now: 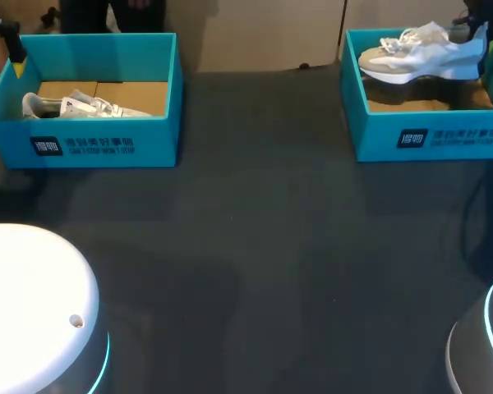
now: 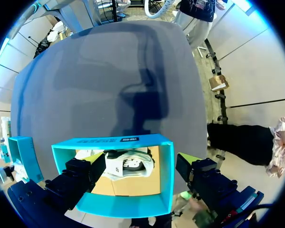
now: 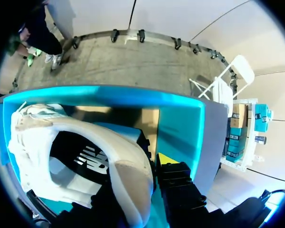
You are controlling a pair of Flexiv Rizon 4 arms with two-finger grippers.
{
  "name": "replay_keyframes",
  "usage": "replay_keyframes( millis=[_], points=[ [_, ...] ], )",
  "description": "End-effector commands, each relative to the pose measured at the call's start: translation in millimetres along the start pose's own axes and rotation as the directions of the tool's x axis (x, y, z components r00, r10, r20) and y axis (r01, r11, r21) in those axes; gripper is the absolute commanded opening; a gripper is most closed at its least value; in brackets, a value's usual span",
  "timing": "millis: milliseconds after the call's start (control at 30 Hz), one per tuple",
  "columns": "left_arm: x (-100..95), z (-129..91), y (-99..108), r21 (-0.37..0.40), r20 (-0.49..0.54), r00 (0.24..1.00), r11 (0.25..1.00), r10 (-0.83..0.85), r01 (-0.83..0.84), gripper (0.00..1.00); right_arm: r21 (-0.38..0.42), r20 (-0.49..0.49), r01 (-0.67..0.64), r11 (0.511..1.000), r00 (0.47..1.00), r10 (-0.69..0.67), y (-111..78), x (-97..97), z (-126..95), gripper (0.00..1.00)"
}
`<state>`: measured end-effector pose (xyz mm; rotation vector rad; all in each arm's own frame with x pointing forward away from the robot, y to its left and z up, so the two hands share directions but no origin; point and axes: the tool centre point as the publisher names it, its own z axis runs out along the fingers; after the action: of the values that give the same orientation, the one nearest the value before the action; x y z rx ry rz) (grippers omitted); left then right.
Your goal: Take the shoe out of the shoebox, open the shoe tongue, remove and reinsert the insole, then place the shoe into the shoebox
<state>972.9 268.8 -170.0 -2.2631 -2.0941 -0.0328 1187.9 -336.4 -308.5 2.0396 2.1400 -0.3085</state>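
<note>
Right gripper (image 3: 138, 183) pinches the heel of a white shoe (image 1: 419, 53), held up within the right box (image 1: 427, 139). Left gripper (image 2: 140, 159), fingers spread, hovers over the left box (image 2: 118, 204). Best lift straight up, so the sole clears the wall.

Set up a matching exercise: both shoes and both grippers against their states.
Things:
1. left shoe
2. right shoe
3. left gripper
4. right gripper

States:
A. shut on a shoe's heel
B. open, over the left box
C. lying low in that box
D. lifted within the right box

Pairs: 1-C, 2-D, 3-B, 4-A
</note>
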Motion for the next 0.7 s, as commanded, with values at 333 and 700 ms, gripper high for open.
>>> replay_keyframes(
  millis=[333,700],
  points=[
    [-0.2,-1,-2,-0.002,-0.003,1.0,1.0,0.0,0.0,1.0,0.052,-0.017,0.014,0.999,1.0,-0.014,-10.3,3.4,8,0.0],
    [-0.2,-1,-2,-0.002,-0.003,1.0,1.0,0.0,0.0,1.0,-0.051,-0.034,0.015,0.999,0.999,-0.017,-22.5,2.7,6,0.0]
  ],
)
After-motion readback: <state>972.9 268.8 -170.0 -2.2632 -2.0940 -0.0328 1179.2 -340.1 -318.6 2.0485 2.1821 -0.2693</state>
